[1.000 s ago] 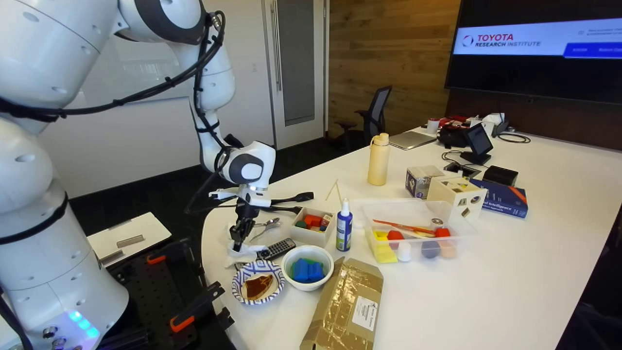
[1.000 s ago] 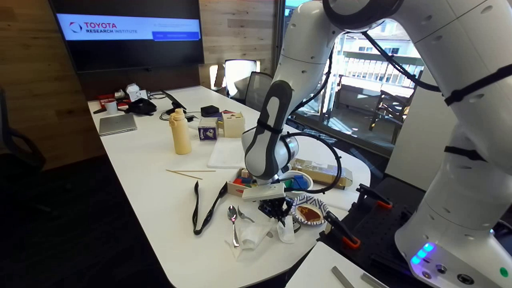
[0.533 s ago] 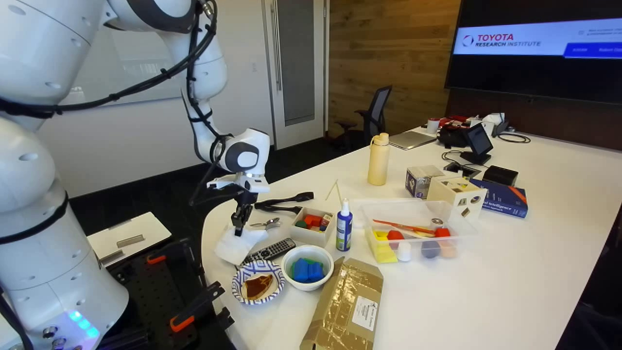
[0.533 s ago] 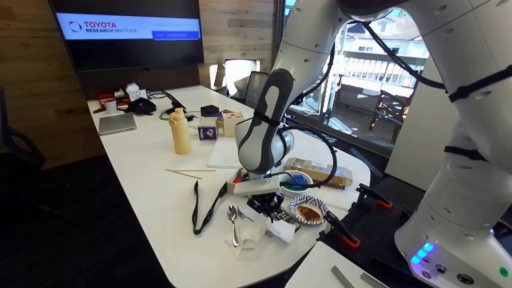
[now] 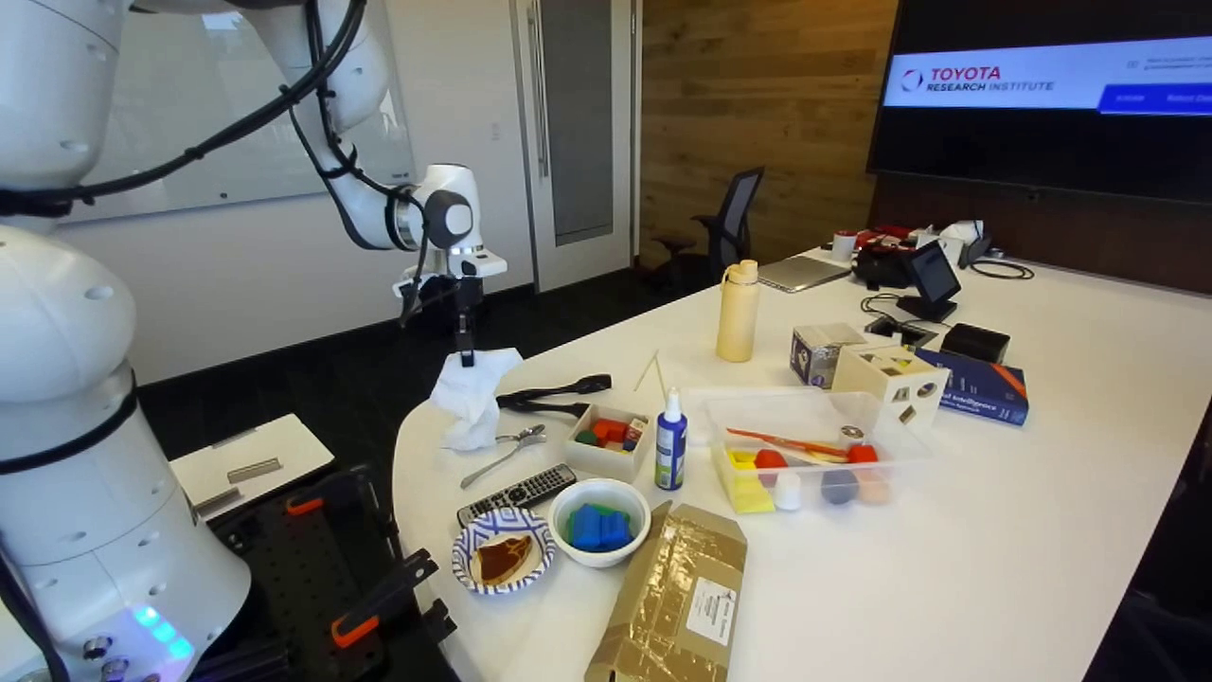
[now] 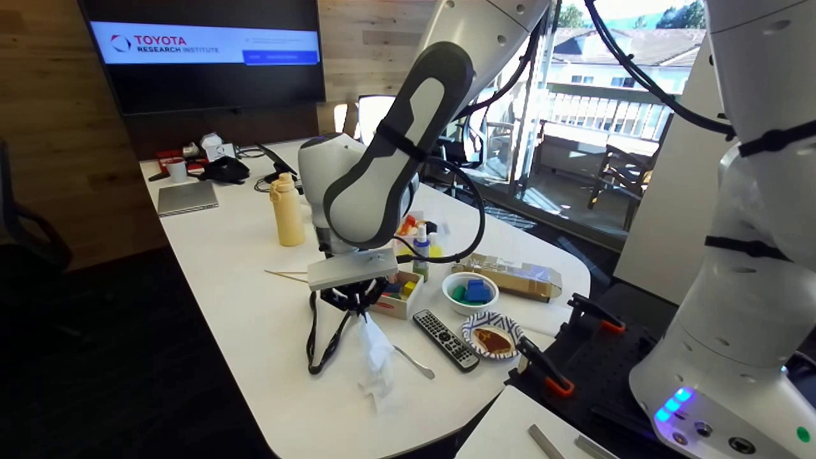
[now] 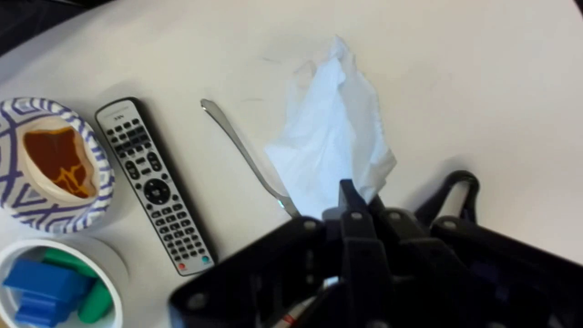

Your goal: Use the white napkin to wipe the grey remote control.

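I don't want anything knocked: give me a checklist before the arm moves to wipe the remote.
1. White napkin gripped: ok; the gripper is shut on it.
2. Grey remote control uncovered: ok; it lies buttons up.
3. Napkin above the remote: not ok; it hangs off to one side.
4. Clearance around the remote: not ok; the patterned bowl sits close beside it.
5. Napkin clear of the metal utensil: cannot tell from these angles.

In the wrist view, the frame's edges crop the patterned dish and the white bowl. The gripper conceals part of the black tongs.
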Controlling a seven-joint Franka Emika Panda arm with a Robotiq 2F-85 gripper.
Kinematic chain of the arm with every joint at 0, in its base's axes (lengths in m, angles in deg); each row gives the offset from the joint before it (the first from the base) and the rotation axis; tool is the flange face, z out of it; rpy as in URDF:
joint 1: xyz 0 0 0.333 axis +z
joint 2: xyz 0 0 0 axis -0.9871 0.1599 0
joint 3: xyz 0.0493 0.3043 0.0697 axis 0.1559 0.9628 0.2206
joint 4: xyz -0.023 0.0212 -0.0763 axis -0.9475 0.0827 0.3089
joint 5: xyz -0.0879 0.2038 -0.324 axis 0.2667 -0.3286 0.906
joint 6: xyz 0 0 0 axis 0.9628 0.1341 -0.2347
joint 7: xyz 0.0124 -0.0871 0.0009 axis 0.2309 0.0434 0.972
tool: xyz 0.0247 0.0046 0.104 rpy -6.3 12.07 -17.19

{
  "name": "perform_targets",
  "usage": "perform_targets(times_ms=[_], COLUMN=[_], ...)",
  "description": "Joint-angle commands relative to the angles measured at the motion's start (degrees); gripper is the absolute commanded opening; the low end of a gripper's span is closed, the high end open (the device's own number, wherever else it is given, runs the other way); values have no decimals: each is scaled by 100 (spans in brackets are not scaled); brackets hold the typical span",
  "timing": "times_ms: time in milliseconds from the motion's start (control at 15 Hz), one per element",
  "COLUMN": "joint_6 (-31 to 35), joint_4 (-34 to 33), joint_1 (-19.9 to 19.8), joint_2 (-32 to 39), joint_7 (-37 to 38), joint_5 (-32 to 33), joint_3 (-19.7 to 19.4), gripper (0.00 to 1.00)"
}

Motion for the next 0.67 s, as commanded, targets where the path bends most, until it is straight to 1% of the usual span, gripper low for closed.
perform_targets(times_ms=[0,333,600], joint_6=[21,364,545], joint_4=[-544,-1212,-1826], joint_1=[-149,-395,-799], joint_2=[367,1419,2284], joint_7=[-542,-1401,-2591], joint_5=[3,-388,-1097], joint_3=[205,388,863], gripper=[0,0,0])
